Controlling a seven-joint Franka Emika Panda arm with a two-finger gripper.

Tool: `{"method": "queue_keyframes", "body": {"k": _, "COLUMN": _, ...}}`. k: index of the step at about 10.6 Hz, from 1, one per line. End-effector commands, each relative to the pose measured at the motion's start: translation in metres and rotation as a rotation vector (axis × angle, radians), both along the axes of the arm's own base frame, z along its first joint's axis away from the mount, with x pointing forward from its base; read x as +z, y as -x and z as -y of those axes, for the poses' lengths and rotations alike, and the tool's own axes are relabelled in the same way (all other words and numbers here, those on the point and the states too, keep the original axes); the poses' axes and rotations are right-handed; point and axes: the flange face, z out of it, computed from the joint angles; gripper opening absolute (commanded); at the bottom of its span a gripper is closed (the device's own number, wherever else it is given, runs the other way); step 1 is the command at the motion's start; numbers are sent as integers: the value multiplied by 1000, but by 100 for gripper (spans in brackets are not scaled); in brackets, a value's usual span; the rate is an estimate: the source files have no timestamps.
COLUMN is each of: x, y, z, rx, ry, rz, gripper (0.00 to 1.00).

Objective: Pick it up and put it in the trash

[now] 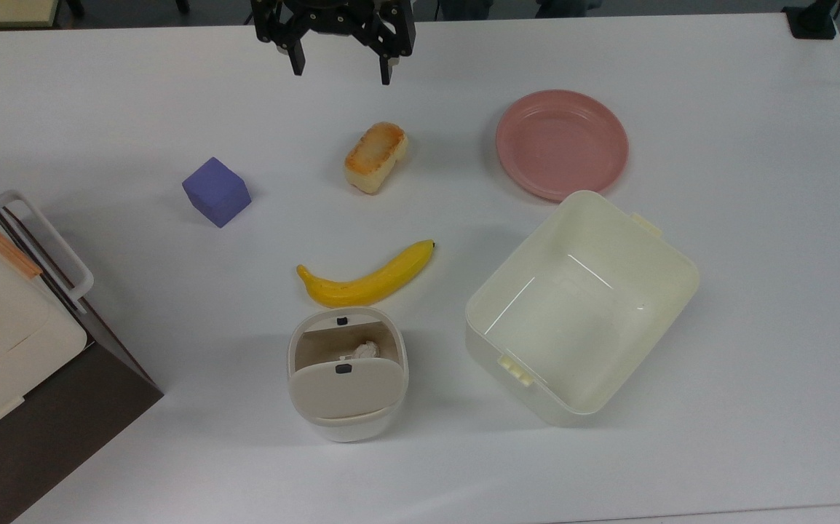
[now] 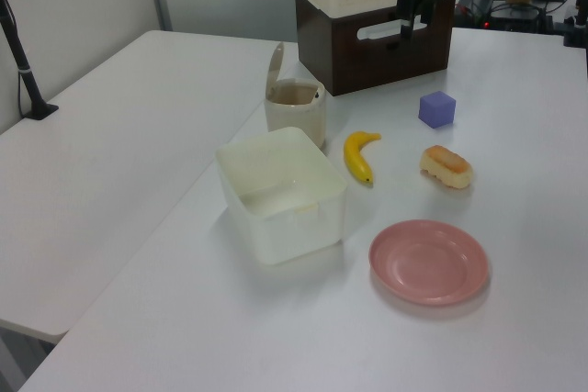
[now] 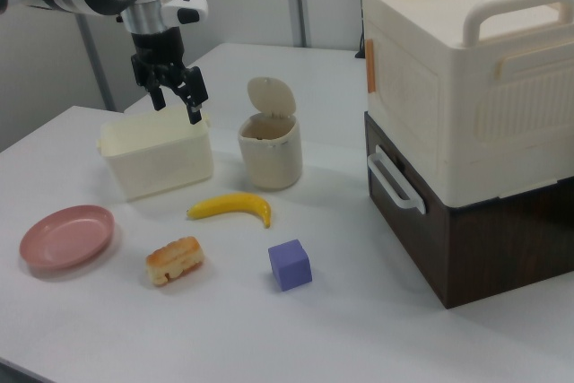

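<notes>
My gripper (image 1: 338, 71) hangs above the table (image 1: 755, 291) at the top view's upper edge, fingers spread wide and holding nothing; in the right view it sits high over the tub (image 3: 157, 161). The wad (image 1: 367, 349) lies inside the bin (image 1: 347, 429), visible through the opening behind the tipped lid (image 1: 343, 389). In the top view the banana (image 1: 365, 280) lies just above the bin, the bread (image 1: 375, 157) above that, the cube (image 1: 216, 191) to its left, the plate (image 1: 562, 143) to its right and touching nothing. A cream box on a dark base (image 3: 466, 123) stands at the right view's right.
</notes>
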Motion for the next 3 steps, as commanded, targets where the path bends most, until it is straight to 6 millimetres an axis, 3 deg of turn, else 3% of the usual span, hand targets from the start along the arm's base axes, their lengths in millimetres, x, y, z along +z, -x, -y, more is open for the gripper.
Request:
{"method": "queue_keyframes", "body": {"k": 1, "x": -1, "y": 14, "z": 5, "rx": 110, "ry": 6, "rz": -52, "gripper": 100}}
{"method": "queue_keyframes", "body": {"k": 3, "x": -3, "y": 14, "z": -4, "rx": 123, "ry": 6, "rz": -53, "gripper": 100}}
